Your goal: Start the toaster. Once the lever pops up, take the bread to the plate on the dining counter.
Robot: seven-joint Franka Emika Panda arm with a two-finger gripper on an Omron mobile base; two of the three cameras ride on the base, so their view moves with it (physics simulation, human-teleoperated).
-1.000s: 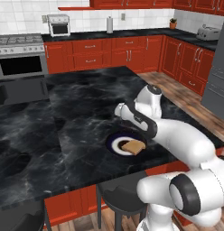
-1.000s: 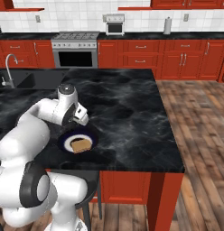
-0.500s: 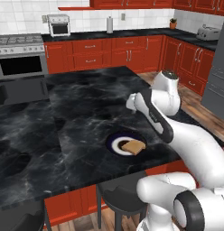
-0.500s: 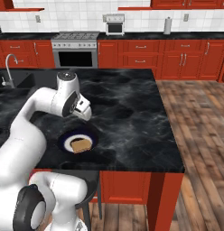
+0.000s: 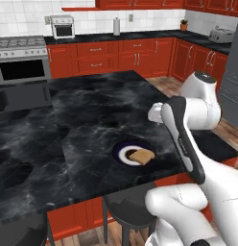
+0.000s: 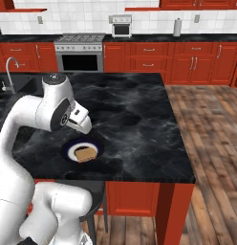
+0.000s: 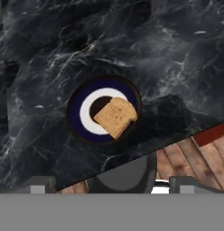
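Observation:
The tan bread (image 7: pixel 116 116) lies flat on the navy plate (image 7: pixel 75 117), overlapping its white ring. That plate (image 5: pixel 118 153) rests near the front edge of the black marble dining counter (image 5: pixel 92 115), with the bread (image 5: pixel 141 155) on its right half. My gripper (image 7: pixel 114 185) hangs well above the plate, open, its tips wide apart and holding nothing. From the right side the hand (image 6: pixel 81 122) floats over the plate (image 6: pixel 68 149) and bread (image 6: pixel 85 153). The grey toaster (image 5: pixel 220 34) stands far off on the back right wall counter.
A dark round stool (image 5: pixel 128 211) stands below the counter's front edge, under the plate. A stove (image 6: pixel 82 48) and a silver toaster oven (image 6: pixel 121 26) are at the back wall, and a sink faucet (image 6: pixel 10 72) at the left. Wood floor (image 6: pixel 211 143) lies right of the island.
The hand has lifted up and away from the plate, and the arm has straightened upward. The bread stays on the plate, free of the gripper.

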